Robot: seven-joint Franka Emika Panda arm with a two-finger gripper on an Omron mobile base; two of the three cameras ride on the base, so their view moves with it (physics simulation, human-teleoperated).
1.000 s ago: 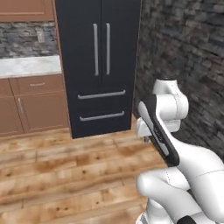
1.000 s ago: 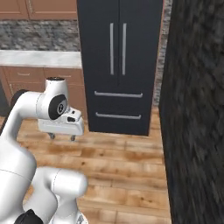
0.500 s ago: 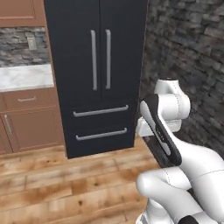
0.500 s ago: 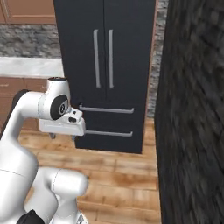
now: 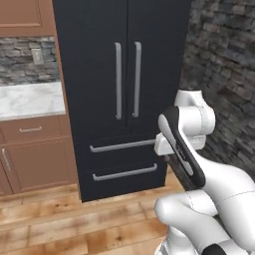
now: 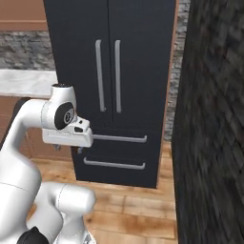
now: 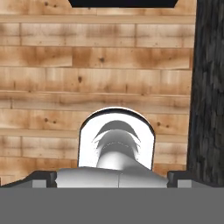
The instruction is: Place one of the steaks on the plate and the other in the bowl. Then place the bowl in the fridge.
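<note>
- The robot faced one fridge (image 5: 124,94), tall and black, both doors shut, its two long grey handles (image 5: 127,79) side by side and two drawers (image 5: 122,159) below.
- The gripper (image 7: 111,177) hung folded low, pointing down at the wooden floor (image 7: 87,65), fingers spread wide and holding nothing.
- No steak, plate or bowl was in sight; a pale surface (image 5: 30,99) over wooden cabinets lay left of the fridge.
- Risk, as judged: with the arm tucked just in front of the drawers, a wide swing might strike the fridge or the dark stone wall (image 6: 209,119) close on the right; reaching for a handle from here could miss.
</note>
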